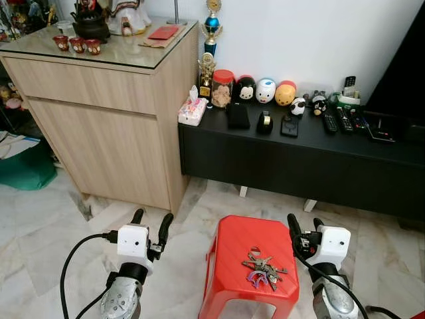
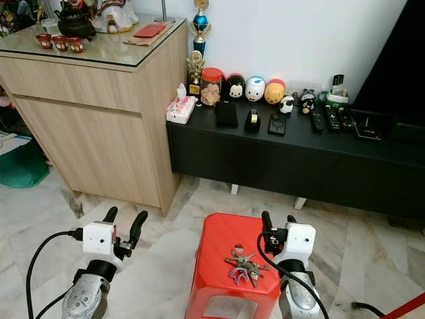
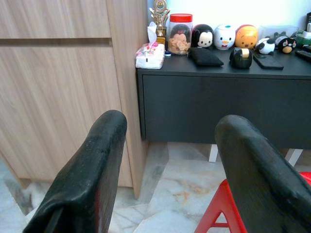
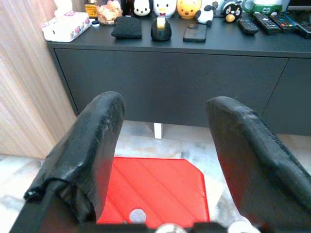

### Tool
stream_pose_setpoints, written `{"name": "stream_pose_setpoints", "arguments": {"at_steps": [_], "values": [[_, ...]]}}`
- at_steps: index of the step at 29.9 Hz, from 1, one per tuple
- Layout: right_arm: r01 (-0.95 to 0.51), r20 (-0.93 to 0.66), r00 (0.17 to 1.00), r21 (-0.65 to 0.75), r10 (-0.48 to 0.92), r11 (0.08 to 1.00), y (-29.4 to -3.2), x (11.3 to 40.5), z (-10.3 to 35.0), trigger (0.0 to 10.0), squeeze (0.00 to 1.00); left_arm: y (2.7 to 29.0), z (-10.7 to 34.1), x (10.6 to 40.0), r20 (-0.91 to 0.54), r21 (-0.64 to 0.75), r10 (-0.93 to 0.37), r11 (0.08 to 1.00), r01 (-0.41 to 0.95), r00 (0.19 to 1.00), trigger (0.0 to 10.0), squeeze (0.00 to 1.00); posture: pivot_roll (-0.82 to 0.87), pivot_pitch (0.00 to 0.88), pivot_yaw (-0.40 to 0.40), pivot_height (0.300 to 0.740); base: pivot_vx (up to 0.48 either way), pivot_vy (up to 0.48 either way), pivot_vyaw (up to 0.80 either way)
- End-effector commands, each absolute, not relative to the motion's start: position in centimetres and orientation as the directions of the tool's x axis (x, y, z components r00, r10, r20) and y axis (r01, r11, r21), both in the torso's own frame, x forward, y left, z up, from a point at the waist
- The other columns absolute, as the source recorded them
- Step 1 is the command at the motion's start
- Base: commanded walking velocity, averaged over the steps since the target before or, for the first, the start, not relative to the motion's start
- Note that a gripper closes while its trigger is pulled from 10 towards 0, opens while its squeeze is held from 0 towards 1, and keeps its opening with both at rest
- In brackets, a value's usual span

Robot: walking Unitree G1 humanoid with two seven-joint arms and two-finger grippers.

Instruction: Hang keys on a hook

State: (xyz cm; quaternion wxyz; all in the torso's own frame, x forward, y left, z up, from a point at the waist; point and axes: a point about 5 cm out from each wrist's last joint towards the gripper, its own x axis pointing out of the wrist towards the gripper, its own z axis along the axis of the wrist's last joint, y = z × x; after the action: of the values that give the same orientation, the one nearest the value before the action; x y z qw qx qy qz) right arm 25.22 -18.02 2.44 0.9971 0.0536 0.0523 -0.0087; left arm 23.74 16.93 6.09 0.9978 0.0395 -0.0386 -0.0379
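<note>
Marble floor (image 1: 40, 232) carries a red stool (image 1: 249, 242) holding the keys (image 1: 263, 269) within reach; right hand (image 1: 303, 229), fingers spread, poised just beside them (left hand (image 1: 151, 224) likewise open, idle).

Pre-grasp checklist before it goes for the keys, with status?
1. Keys located, lying on the red stool: ok.
2. Right hand open and empty: ok.
3. Left hand open and empty: ok.
4. Right hand over the keys: not ok, it sits at the stool's right edge, beside them.
5. Keys free of clutter for a top grasp: ok.
6. Hook located: cannot tell.
</note>
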Motion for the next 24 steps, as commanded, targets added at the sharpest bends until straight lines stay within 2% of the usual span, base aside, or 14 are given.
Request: {"name": "stream_pose_setpoints", "arguments": {"at_steps": [1, 5, 16, 24], "values": [[0.024, -0.073, 0.997, 0.102, -0.017, 0.994, -18.16, 25.83, 3.40, 10.0, 0.00, 16.52, 6.60, 24.00, 0.087, 0.072, -0.093, 0.994, 0.087, 0.992, 10.0, 0.00, 0.05, 0.000, -0.073, 0.740, 0.000, 0.000, 0.00], [0.047, -0.119, 0.992, 0.105, -0.035, 0.993, -18.17, 26.05, 3.04, 10.0, 0.00, 16.66, 6.83, 24.24, 0.093, 0.064, -0.075, 0.996, 0.069, 0.993, 10.0, 0.00, 0.04, 0.000, -0.073, 0.735, 0.000, 0.000, 0.00], [0.023, -0.127, 0.992, 0.101, -0.010, 0.995, -17.80, 26.00, 3.07, 10.0, 0.00, 16.77, 7.14, 24.18, 0.097, 0.059, -0.064, 0.997, 0.059, 0.993, 10.0, 0.00, 0.04, 0.018, -0.072, 0.660, 0.000, 0.000, 0.00], [0.009, -0.142, 0.990, 0.101, 0.005, 0.995, -17.42, 26.17, 3.01, 10.0, 0.00, 16.64, 7.28, 24.26, 0.091, 0.065, -0.070, 0.996, 0.065, 0.993, 10.0, 0.00, 0.04, 0.023, -0.068, 0.660, 0.000, 0.000, 0.00]]}}
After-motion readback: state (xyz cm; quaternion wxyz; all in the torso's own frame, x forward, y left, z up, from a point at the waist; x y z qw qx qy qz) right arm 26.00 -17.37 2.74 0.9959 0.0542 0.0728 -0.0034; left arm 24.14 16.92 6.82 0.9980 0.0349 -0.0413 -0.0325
